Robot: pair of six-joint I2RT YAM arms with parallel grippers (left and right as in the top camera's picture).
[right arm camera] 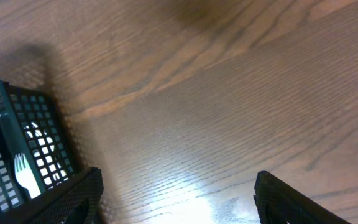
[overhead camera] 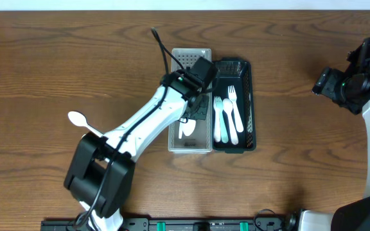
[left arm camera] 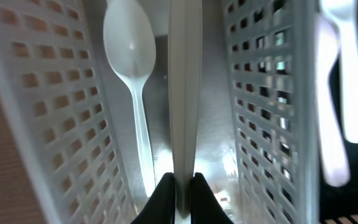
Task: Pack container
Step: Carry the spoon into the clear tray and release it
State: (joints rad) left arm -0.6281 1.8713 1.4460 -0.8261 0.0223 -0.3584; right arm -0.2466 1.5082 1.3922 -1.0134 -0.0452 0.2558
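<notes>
My left gripper (overhead camera: 198, 108) is down inside the grey perforated basket (overhead camera: 191, 54). In the left wrist view it (left arm camera: 182, 186) is shut on the handle of a white plastic utensil (left arm camera: 185, 93), seen edge-on, so I cannot tell its kind. A white spoon (left arm camera: 129, 50) lies on the basket floor beside it and also shows in the overhead view (overhead camera: 187, 128). The dark green basket (overhead camera: 250, 96) to the right holds white forks and spoons (overhead camera: 227, 119). Another white spoon (overhead camera: 77, 118) lies on the table at the left. My right gripper (overhead camera: 329, 83) is open and empty at the far right.
The two baskets stand side by side, touching, in the middle of the wooden table. The right wrist view shows bare wood between my open fingers (right arm camera: 179, 199) and a corner of the dark basket (right arm camera: 17, 124) with a fork (right arm camera: 27, 174) in it.
</notes>
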